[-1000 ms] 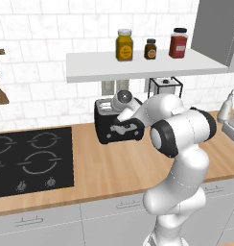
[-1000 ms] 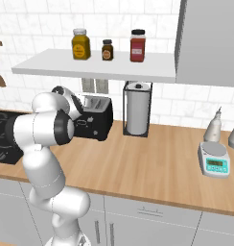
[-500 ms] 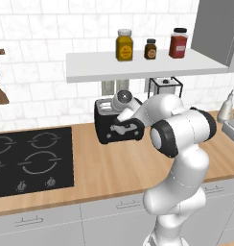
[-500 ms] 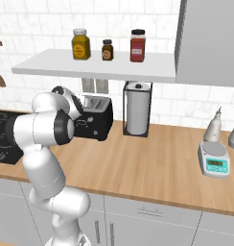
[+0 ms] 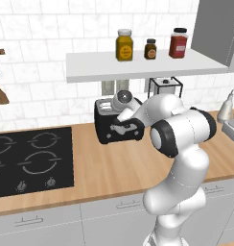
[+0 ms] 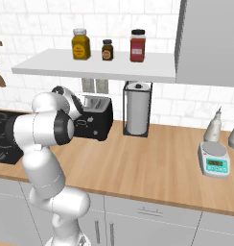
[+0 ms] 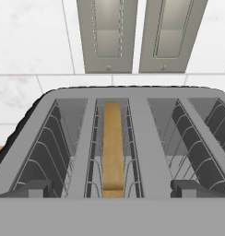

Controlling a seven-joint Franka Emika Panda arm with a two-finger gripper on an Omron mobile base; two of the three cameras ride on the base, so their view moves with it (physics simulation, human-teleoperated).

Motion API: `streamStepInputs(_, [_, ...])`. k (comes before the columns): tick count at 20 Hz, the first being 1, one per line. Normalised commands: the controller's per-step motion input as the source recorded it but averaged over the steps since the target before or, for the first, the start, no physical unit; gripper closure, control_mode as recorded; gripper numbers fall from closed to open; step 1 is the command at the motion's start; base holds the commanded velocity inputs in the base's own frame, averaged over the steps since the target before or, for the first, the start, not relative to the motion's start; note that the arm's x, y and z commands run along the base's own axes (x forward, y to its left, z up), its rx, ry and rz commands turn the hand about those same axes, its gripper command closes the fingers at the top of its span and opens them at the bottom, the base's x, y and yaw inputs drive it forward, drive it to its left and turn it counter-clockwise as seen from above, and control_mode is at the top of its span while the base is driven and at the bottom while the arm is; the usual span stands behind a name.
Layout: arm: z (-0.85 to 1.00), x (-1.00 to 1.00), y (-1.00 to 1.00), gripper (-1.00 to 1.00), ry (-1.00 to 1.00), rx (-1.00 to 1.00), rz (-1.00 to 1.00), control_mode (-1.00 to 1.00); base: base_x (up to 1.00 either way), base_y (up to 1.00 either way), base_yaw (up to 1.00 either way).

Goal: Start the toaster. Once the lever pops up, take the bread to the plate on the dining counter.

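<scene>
Black toaster (image 5: 118, 127) mid-frame under the shelf (image 5: 138, 65), bread (image 7: 113, 147) standing in its second slot from the left, paper towel roll (image 6: 137, 114) to the right, gripper (image 7: 112, 189) wide open above the slots, holding nothing, black hob (image 5: 30, 161) lower left

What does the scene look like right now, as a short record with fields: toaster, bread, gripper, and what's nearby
toaster: black, on the wood counter against the tiled wall
bread: tan slice standing in the second slot from the left in the hand view
gripper: open, above the toaster top, holding nothing
nearby: hob to the toaster's left, paper towel roll to its right, three jars on the shelf above
</scene>
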Motion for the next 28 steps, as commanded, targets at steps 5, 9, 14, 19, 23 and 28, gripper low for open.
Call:
streamStepInputs(5, [0.0, 0.0, 0.0, -1.0, 0.0, 0.0, 0.0, -1.0, 0.0, 0.0, 0.0])
streamStepInputs(9, [0.0, 0.0, 0.0, -1.0, 0.0, 0.0, 0.0, -1.0, 0.0, 0.0, 0.0])
streamStepInputs(14, [0.0, 0.0, 0.0, -1.0, 0.0, 0.0, 0.0, -1.0, 0.0, 0.0, 0.0])
streamStepInputs(19, [0.0, 0.0, 0.0, -1.0, 0.0, 0.0, 0.0, -1.0, 0.0, 0.0, 0.0])
streamStepInputs(23, [0.0, 0.0, 0.0, -1.0, 0.0, 0.0, 0.0, -1.0, 0.0, 0.0, 0.0])
streamStepInputs(28, [0.0, 0.0, 0.0, -1.0, 0.0, 0.0, 0.0, -1.0, 0.0, 0.0, 0.0])
